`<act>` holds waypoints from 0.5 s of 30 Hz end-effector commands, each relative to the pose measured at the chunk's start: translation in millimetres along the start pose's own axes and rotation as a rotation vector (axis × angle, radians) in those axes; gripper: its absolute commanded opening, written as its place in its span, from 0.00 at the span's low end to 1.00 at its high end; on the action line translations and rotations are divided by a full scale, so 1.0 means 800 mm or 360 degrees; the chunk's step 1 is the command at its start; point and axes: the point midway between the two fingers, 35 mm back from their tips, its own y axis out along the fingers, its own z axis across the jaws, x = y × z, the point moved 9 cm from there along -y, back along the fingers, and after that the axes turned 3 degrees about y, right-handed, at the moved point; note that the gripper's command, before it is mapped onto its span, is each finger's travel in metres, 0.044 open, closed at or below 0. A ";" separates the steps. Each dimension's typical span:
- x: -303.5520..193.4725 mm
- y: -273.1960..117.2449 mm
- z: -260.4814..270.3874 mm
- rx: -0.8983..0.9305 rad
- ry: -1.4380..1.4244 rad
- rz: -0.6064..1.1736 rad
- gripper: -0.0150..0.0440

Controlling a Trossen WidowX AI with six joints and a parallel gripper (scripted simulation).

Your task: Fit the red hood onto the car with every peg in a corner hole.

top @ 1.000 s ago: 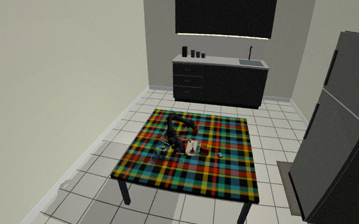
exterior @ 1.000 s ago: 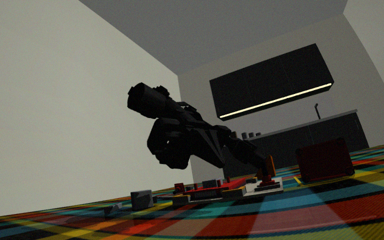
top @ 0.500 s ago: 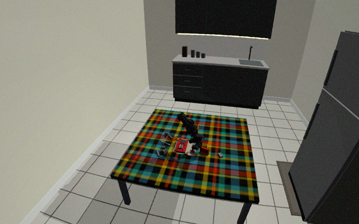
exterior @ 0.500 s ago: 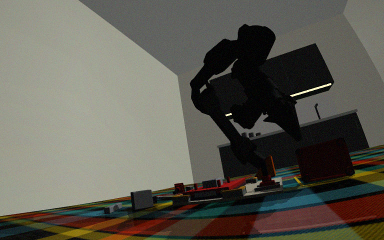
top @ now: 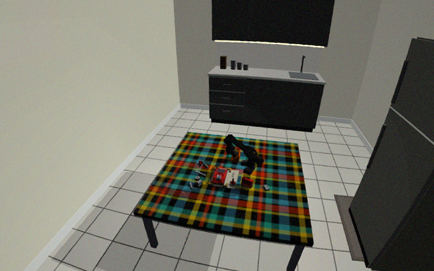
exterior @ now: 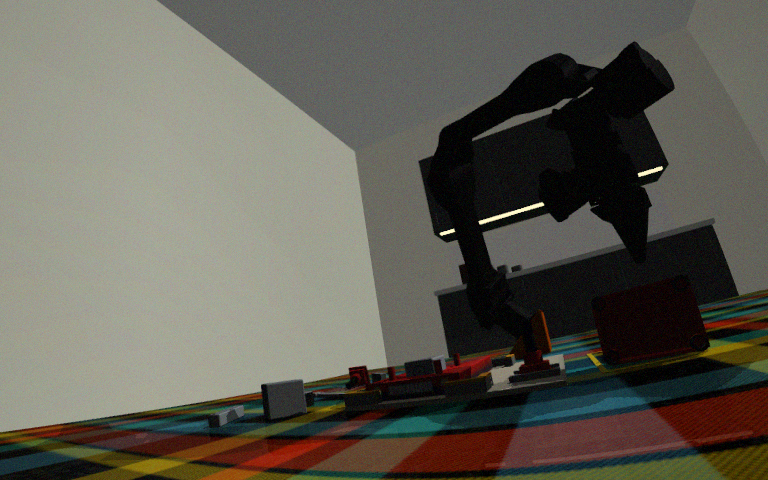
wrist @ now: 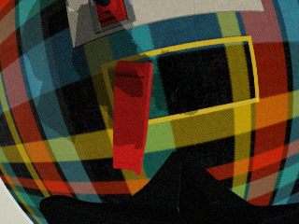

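The red hood [top: 247,181] [exterior: 648,319] [wrist: 133,115] stands on its edge on the tablecloth, at the left end of a yellow marked rectangle [wrist: 206,44]. Its flat roof faces the exterior view. My gripper [top: 249,167] [exterior: 637,249] [wrist: 177,158] is shut and empty. It hangs above the hood, clear of it, with the fingertips pointing down. The red chassis [top: 219,174] [exterior: 453,370] sits in the white jig plate [top: 233,175] [exterior: 529,373] with the grey engine block [exterior: 421,366] on it. Short pegs stick up around the engine.
A red clamp with a black pin [wrist: 111,7] sits on the jig's corner near the hood. A grey block [exterior: 283,399] and small loose parts [top: 198,181] lie left of the jig. A small grey piece [top: 265,186] lies to the right.
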 end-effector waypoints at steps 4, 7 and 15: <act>-0.002 0.013 0.002 0.0012 0.0024 -0.0011 0.25; -0.002 0.028 0.002 0.0013 0.0024 -0.0011 0.25; 0.000 0.057 0.002 0.0014 0.0024 -0.0012 0.25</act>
